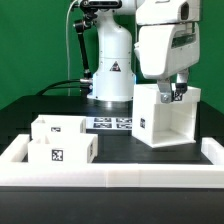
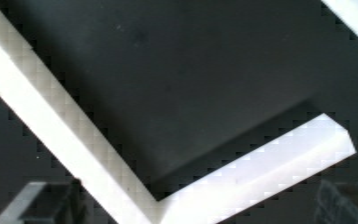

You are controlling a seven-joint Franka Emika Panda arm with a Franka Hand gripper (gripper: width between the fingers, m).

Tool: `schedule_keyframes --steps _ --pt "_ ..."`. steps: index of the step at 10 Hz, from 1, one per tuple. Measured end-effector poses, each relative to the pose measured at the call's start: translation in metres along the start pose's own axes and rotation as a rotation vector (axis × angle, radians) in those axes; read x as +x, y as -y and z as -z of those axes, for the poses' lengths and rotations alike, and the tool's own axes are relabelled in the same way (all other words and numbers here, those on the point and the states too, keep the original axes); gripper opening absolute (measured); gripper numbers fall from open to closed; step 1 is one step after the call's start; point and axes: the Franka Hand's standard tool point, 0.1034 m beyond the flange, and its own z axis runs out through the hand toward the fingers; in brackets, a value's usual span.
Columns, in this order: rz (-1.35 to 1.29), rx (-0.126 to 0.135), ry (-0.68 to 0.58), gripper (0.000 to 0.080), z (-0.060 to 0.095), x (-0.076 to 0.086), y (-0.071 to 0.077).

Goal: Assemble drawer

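Jaws spread above a corner of the low white frame (image 1: 165, 120).

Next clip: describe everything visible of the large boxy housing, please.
The housing is a white, plastic-looking box standing upright on the black table at the exterior view's right, apart from both small trays. One black-and-white tag shows on its face toward the exterior view's left. The end effector hovers in front of it, fingers spread; they do not touch it.

A dark triangular warning sign (image 1: 116, 68) stood on the robot arm's white base (image 1: 108, 88). No lettering or numbers were legible.
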Motion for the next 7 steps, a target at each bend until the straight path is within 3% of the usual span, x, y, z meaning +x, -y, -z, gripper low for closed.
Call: schedule_keyframes --steps 5,7 --pt "0.006 0.006 -0.008 0.065 0.0 -0.001 -0.001" --pt "-0.157 0.011 0.004 0.065 0.0 -0.007 0.013"
